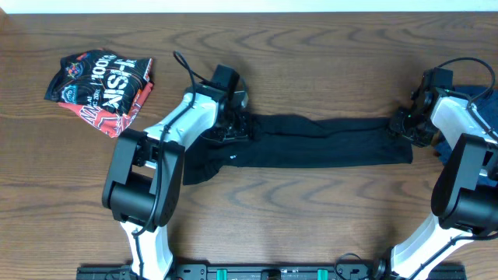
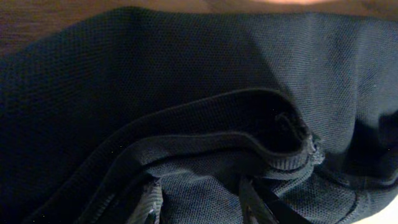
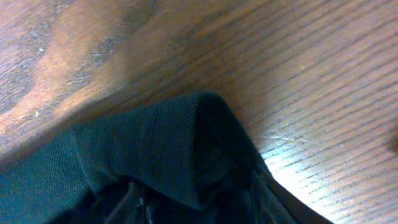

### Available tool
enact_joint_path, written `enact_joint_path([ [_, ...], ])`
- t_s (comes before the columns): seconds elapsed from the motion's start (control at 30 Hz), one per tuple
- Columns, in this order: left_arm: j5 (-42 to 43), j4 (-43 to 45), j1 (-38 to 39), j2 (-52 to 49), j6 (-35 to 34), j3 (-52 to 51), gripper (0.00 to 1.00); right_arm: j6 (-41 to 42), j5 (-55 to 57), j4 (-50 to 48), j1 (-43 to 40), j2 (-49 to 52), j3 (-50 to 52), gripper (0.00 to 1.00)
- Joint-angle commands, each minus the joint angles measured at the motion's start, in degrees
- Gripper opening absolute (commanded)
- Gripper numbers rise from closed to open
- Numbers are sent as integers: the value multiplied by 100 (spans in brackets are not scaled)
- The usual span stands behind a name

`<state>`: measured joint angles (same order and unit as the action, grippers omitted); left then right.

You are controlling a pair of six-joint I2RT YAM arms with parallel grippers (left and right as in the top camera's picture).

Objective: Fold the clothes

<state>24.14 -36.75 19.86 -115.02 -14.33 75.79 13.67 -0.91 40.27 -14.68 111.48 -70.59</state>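
overhead view: one black garment (image 1: pixel 319 140) stretched along the tabletop (image 1: pixel 311 225) in mid-scene, with its long axis left to right. left gripper (image 1: pixel 233 128) near its left end and right gripper (image 1: pixel 405 124) at its right end, so one arm per end and neither nearer the middle.

left wrist view: part open over gathered black mesh, with a ribbed hem bunched between the fingers (image 2: pixel 149 205). right wrist view: part open at a raised fold of the same cloth, with bare wood just beyond.

probable next move: shift the grippers to grasp the garment, which stays where it lies.

count: two arms, two grippers, one black garment under them. also one red-and-black printed plastic bag (image 1: pixel 101 89) bunched far left, well apart, and one patch of blue cloth (image 1: pixel 476 97) behind the right arm, mostly hidden.
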Motion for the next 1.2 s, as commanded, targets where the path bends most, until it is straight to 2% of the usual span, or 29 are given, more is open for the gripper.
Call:
enact_joint_path([
  [0.0, 173, -24, -98, -87, -96, -13, 43, -264, -109, 63, -90, 92, -210, 54],
  [0.17, 210, -79, -96, 374, 83, 11, 44, -463, -87, 365, -138, -302, -426, 56],
  [0.37, -643, -608, -162, 1075, 96, 11, 45, -791, -85, 610, -365, -962, -461, 58],
  [0.43, -885, -831, -181, 1259, 94, 11, 45, -1137, -85, 855, -452, -1082, -461, 61],
  [0.53, -1178, -1198, -223, 1440, 20, 11, 50, -1624, -245, 1078, -586, -1034, -407, 73],
  [0.63, -1182, -1364, -293, 1484, -85, 11, 52, -2304, -769, 1001, -640, -894, -188, 77],
  [0.73, -1180, -1419, -367, 1484, -127, 9, 52, -2621, -962, 831, -636, -673, 28, 77],
  [1.03, -1180, -1421, -404, 1484, -125, 9, 52, -2588, -1143, 485, -629, 190, 162, 77],
  [1.1, -1180, -1419, -404, 1484, -125, 9, 52, -2573, -1213, 468, -625, 310, 162, 73],
  [1.13, -1180, -1419, -404, 1484, -125, 9, 52, -2575, -1329, 468, -625, 352, 162, 68],
  [1.17, -1180, -1419, -404, 1484, -125, 9, 52, -2573, -1397, 466, -627, 363, 162, 57],
])
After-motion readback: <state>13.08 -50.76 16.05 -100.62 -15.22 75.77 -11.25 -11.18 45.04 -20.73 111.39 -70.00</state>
